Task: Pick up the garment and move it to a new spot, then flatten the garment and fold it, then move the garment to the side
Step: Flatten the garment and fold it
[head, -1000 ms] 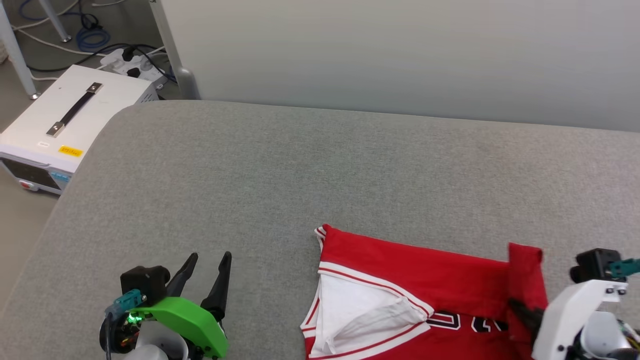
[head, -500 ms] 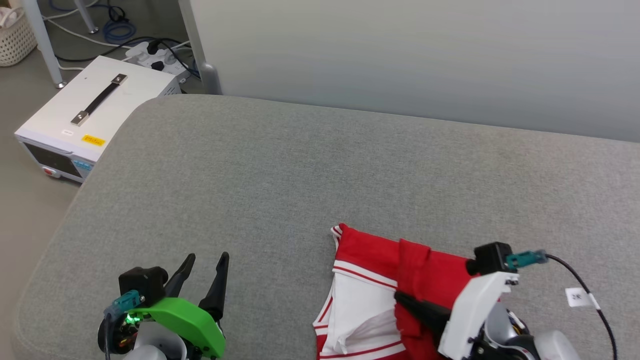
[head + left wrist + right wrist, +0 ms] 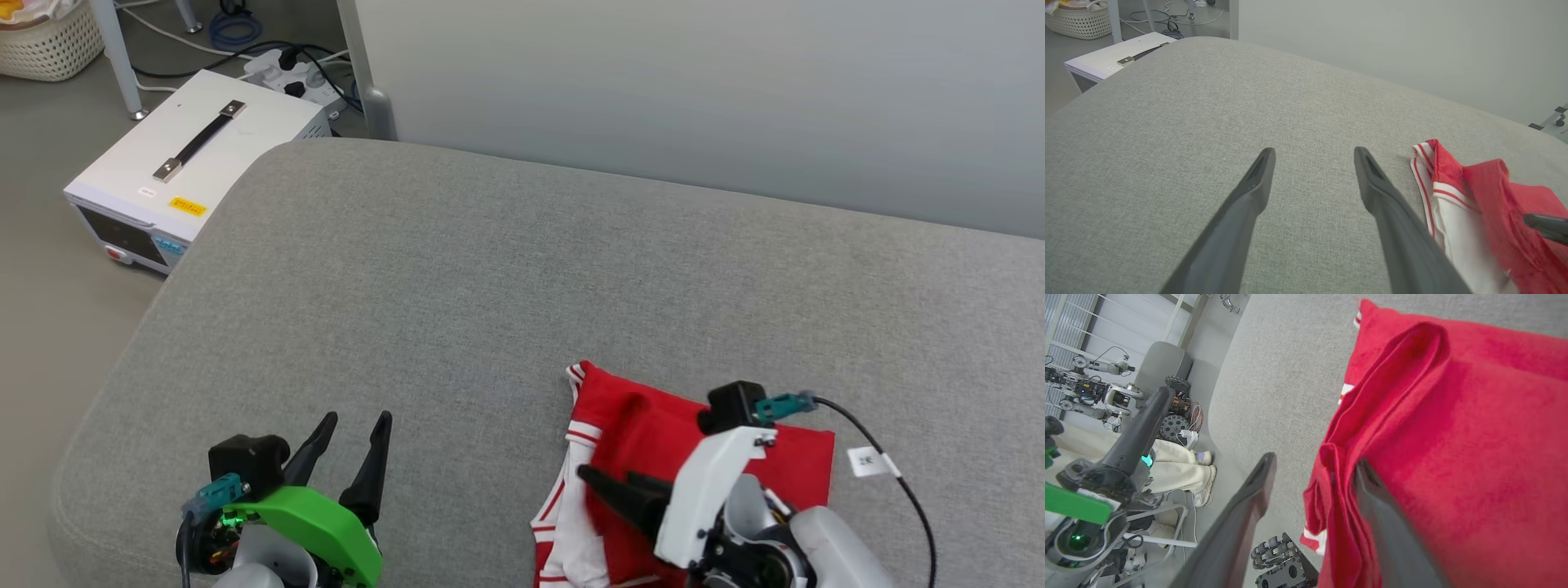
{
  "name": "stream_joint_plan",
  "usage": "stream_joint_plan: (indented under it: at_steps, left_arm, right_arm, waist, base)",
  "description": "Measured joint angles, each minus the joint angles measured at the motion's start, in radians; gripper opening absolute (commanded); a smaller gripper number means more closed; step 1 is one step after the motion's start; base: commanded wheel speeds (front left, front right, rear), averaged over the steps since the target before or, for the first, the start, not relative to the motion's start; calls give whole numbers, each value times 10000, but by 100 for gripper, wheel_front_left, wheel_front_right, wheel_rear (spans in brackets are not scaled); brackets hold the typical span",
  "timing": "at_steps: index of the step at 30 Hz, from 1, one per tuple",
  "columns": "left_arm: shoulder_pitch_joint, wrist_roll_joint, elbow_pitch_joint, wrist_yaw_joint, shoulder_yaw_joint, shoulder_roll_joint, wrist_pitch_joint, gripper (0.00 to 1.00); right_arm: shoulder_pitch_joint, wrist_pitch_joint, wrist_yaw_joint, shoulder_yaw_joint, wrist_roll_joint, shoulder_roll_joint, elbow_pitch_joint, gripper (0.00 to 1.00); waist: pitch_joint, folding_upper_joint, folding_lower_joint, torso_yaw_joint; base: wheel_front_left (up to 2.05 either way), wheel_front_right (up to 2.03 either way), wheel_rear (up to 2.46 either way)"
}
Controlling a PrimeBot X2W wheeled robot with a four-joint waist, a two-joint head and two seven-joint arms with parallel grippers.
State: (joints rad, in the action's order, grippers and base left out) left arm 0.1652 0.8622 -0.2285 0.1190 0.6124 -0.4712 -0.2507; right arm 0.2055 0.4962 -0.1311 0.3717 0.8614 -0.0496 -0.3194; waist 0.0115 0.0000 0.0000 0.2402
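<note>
Left gripper (image 3: 1313, 151) spread, right gripper (image 3: 1315, 461) parted

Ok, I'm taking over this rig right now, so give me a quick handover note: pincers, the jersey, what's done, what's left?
Left pincer: open, empty, over the bare grey cushion, left of the garment.
Right pincer: open at the garment's folded edge, not clamping it.
Garment: lying on the cushion, a red layer folded over, white sleeve showing at its left side.
Done: at least one fold.
Left: probably tidy or finish the fold, then move it aside.
</note>
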Motion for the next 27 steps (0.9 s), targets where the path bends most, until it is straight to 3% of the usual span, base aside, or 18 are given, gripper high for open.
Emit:
stream_joint_plan:
  at_steps: [6, 11, 13, 17, 21, 27]
  left_arm:
    - [-1, 0, -8, 12, -2, -8, 23, 100]
    - [-2, -2, 15, 13, 0, -13, 23, 100]
    - [-4, -4, 59, 21, -4, -19, 21, 100]
    - [-6, -73, 224, 42, -92, -38, 10, 100]
    - [-4, -226, 462, 36, -211, -23, -38, 100]
    - [-6, -596, 817, -12, -631, 134, -52, 100]
  right_arm:
    - [315, -82, 0, 1020, 1281, 31, 121, 100]
    - [636, -182, 0, 997, 1212, 35, 255, 100]
    - [768, -245, 0, 786, 790, 40, 376, 100]
    - [1112, -422, 0, 353, -1189, -174, 970, 100]
    - [1416, -1409, 0, 161, -3087, -1221, 1801, 100]
    - [1437, -2780, 0, -391, -4387, -2493, 2571, 100]
  waist:
    - [-6, 0, 0, -22]
    - [-95, 0, 0, -177]
    - [-135, 0, 0, -264]
    - [-200, 0, 0, -529]
    - [-212, 1, 0, -822]
    - [-173, 0, 0, -1258]
  base:
    - [0, 0, 0]
    - [0, 0, 0]
    - [0, 0, 0]
    - [0, 0, 0]
    - [0, 0, 0]
    - [0, 0, 0]
